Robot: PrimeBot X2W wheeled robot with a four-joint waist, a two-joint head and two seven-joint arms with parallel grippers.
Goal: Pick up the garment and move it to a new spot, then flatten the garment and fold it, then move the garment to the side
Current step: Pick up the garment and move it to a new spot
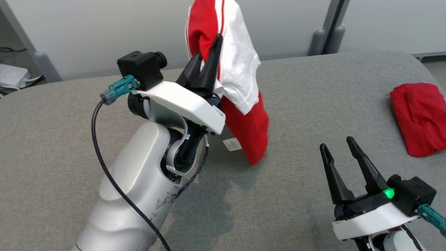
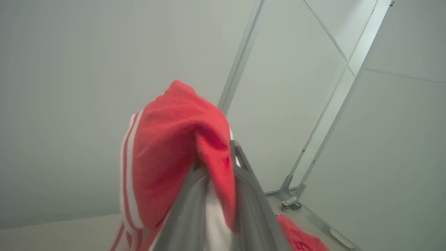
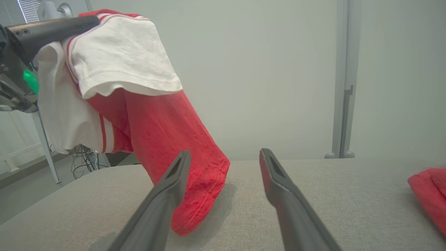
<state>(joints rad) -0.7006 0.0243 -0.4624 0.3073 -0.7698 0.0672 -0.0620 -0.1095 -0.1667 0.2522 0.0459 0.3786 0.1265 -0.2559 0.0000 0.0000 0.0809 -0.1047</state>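
Head view: shirt's picked up and dangling, the rest is yet to do

Left gripper is clamped on the red-and-white shirt up at 12 o'clock, its lower end hanging down to about the grey table. Right gripper sits wide open and empty at 5 o'clock. I'd say the set-down, flattening, folding and moving aside are all left. Another red garment lies at 3 o'clock.

The garment is showing red and white panels, with thin white stripes running along the red. The other cloth is showing plain red. The tabletop is looking flecked grey. A green light is glowing on the right gripper, its fingers showing black and its shell white
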